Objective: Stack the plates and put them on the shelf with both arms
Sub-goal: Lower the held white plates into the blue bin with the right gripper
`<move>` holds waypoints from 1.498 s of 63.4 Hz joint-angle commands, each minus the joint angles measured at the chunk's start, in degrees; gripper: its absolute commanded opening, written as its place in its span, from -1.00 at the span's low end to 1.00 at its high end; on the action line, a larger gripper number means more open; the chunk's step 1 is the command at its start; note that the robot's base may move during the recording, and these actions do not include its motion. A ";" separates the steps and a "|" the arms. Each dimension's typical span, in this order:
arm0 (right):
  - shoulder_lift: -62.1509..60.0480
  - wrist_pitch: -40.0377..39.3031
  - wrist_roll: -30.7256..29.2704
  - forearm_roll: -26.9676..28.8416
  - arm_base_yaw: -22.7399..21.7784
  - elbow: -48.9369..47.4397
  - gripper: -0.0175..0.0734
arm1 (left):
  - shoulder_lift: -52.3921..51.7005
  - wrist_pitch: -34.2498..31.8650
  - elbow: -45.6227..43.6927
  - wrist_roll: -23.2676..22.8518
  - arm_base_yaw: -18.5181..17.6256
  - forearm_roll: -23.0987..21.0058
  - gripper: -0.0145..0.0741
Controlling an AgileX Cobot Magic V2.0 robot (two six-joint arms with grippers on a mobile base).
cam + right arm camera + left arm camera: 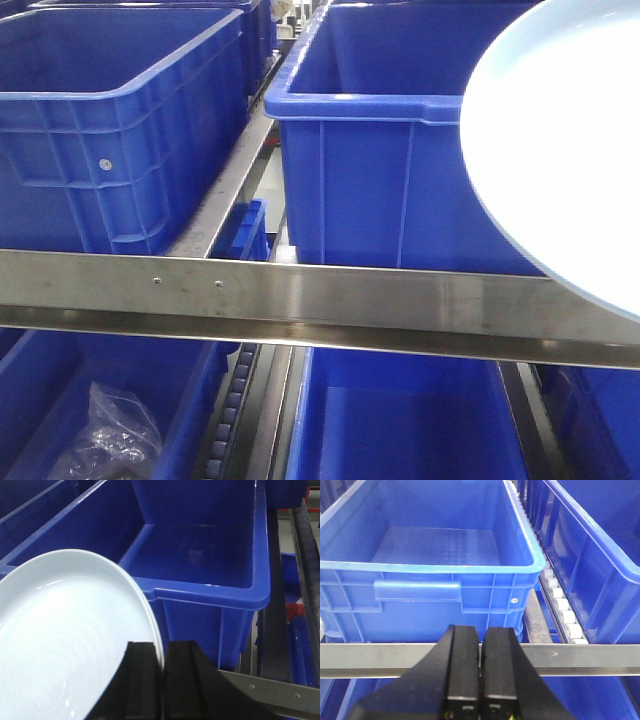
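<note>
While the right gripper (163, 672) pinches the rim of the plates (70, 645), they tilt at nine o'clock of its fingers, before a blue bin (200, 555). The left gripper (480, 672) is clenched, holding nothing, above a steel rail (580, 657).

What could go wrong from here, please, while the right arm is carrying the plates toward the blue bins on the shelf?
The right gripper pinches the plates only at the rim edge, so the tilted stack might slip or the two rims might slide apart. In the front view the plates hang close to the blue bin and the steel rail; a low approach could clip either. The left gripper is shut and empty, offering no support.
</note>
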 commanded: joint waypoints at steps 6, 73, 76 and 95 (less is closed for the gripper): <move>0.11 -5.83 -0.29 -0.35 -0.32 -1.76 -0.50 | 0.77 -5.20 -1.77 -0.53 0.14 -0.11 -0.48; 5.76 -14.94 -0.29 -0.40 -0.32 -7.14 -0.50 | 0.77 -5.20 -1.77 -0.53 0.14 -0.11 -0.48; 8.90 -14.78 -0.29 -0.40 -0.32 -9.90 -0.50 | 0.77 -5.20 -1.77 -0.53 0.14 -0.11 -0.48; 33.15 -14.94 -0.29 -0.40 -0.38 -30.50 -0.50 | 0.77 -5.20 -1.77 -0.53 0.14 -0.11 -0.48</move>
